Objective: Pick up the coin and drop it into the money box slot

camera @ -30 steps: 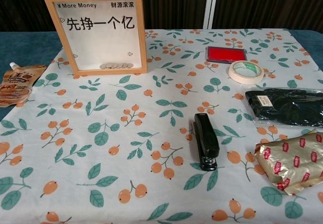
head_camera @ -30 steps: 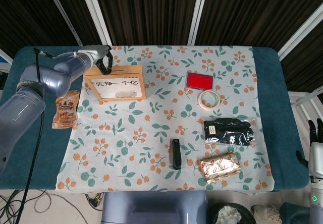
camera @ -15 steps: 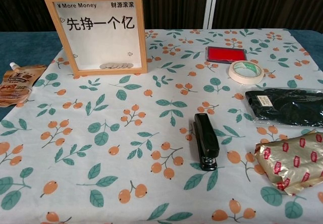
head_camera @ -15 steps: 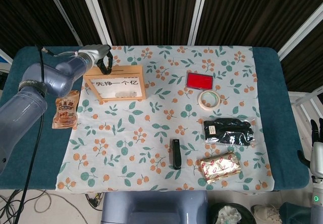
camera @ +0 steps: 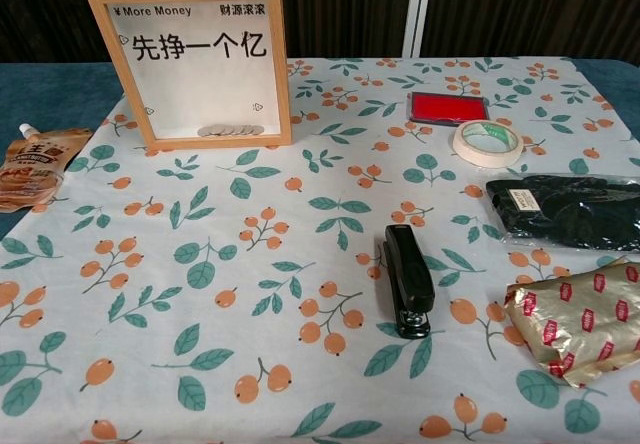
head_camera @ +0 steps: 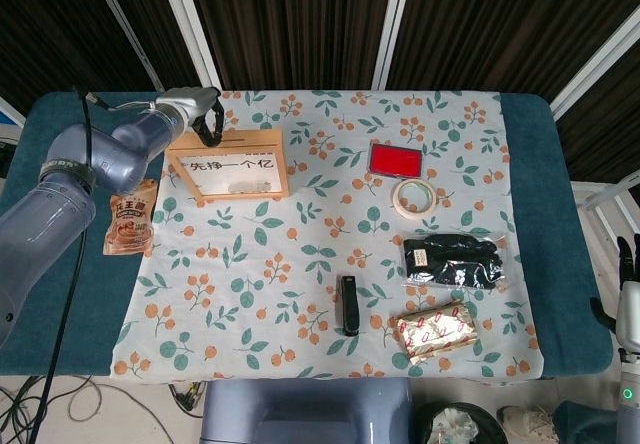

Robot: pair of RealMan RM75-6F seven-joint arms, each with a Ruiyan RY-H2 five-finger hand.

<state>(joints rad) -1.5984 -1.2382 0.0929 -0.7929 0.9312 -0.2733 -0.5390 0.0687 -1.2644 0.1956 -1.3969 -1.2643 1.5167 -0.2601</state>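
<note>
My left hand (head_camera: pixel 209 119) hovers over the wooden money box (head_camera: pixel 229 164), upper left of frame; grip state unclear. My right hand (head_camera: pixel 627 282), lower right edge: open and empty.

Brightness: even, bright light on the floral tablecloth (head_camera: pixel 300 264); dark slatted background behind it.
Source: diffuse, seemingly from overhead.
Shadows: soft and short, a thin one just beside the stapler (camera: pixel 407 279).
Glare: mild sheen on the gold foil packet (camera: pixel 575 319) right of the stapler, and on the black bag's (camera: pixel 565 209) wrap beyond it.
Focus: chest view sharp; head view softer, money box (head_camera: pixel 230 164) lettering slightly blurred.
Distortion: table edges bow in the head view.
</note>
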